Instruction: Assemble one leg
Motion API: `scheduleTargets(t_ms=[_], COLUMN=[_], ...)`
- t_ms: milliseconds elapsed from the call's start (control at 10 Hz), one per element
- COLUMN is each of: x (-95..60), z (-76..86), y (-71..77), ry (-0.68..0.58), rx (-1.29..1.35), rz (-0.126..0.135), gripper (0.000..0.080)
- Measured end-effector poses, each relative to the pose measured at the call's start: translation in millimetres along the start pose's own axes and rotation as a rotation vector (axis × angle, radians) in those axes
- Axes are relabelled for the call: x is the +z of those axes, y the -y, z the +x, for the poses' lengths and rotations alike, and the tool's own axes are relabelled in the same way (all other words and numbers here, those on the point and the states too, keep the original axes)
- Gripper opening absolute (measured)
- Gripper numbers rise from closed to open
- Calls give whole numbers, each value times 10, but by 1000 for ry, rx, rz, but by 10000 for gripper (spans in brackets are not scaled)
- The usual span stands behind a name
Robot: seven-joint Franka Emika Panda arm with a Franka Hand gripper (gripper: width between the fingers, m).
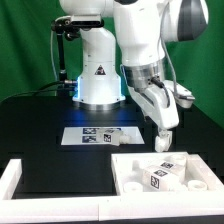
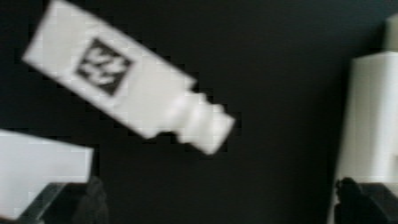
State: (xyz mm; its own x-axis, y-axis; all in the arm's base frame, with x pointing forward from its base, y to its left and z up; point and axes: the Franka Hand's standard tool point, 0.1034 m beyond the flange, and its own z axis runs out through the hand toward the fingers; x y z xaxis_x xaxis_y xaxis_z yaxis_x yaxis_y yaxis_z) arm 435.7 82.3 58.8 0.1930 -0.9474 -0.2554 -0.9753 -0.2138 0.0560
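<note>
My jaws are spread wide and hold nothing. One fingertip (image 2: pixel 64 200) shows at each side of the wrist view, cut off by the frame. The leg (image 2: pixel 121 72) lies flat on the black counter (image 2: pixel 267 60), apart from the jaws. Its black-and-white square tag faces up, too blurred to decode. A white edge (image 2: pixel 374 110) near it is cropped and I cannot identify it. The marker board (image 1: pixel 98 135) lies to the exterior view's left of my jaws, its tags too small to read.
</note>
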Motion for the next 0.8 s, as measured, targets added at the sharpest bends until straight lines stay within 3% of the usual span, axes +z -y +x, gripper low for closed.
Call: scheduleTargets(t_ms=[100, 600, 800], x=[48, 45, -69], z=[15, 26, 264], y=[-48, -42, -235], ry=[-2, -2, 19], rx=[-31, -26, 69], rz=[-9, -9, -6], gripper=[649, 649, 649])
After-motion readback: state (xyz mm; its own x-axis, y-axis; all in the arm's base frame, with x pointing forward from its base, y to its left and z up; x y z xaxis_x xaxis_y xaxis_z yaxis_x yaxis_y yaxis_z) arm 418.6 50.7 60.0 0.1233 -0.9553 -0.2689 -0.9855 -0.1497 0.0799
